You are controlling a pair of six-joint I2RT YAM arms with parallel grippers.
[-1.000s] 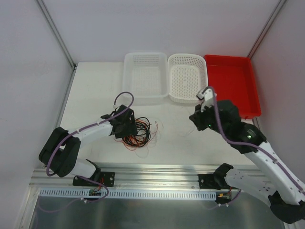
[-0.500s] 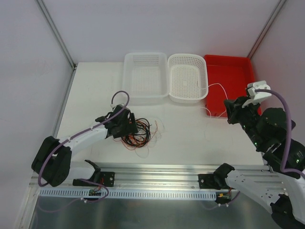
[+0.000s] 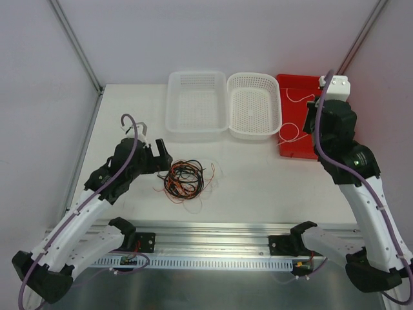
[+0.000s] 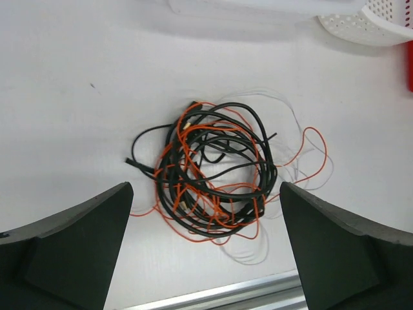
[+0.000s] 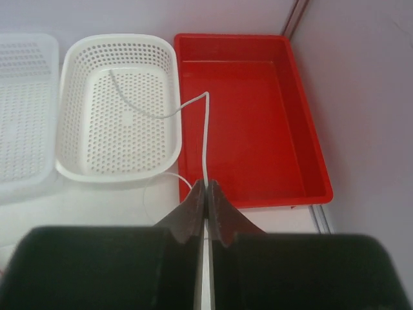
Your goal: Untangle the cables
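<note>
At eight o'clock on the table point(image 3: 129, 110), limp black, orange and white cables point(image 3: 186, 181) are lying tangled ahead of the gaping left gripper point(image 4: 204, 190); outer loops look easiest to pinch. The right gripper point(image 5: 205, 187) is clamping one thin white strand point(image 5: 206, 129).

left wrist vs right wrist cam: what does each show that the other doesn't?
Left wrist only: the tangle of black and orange cables lying on the table, thin white loops at its edge, framed by the wide-open left gripper.
Right wrist only: the right gripper shut on a white cable that runs across the red tray towards the oval white basket.
Both: that basket and the red tray, though the left wrist catches only a corner and a sliver.
</note>
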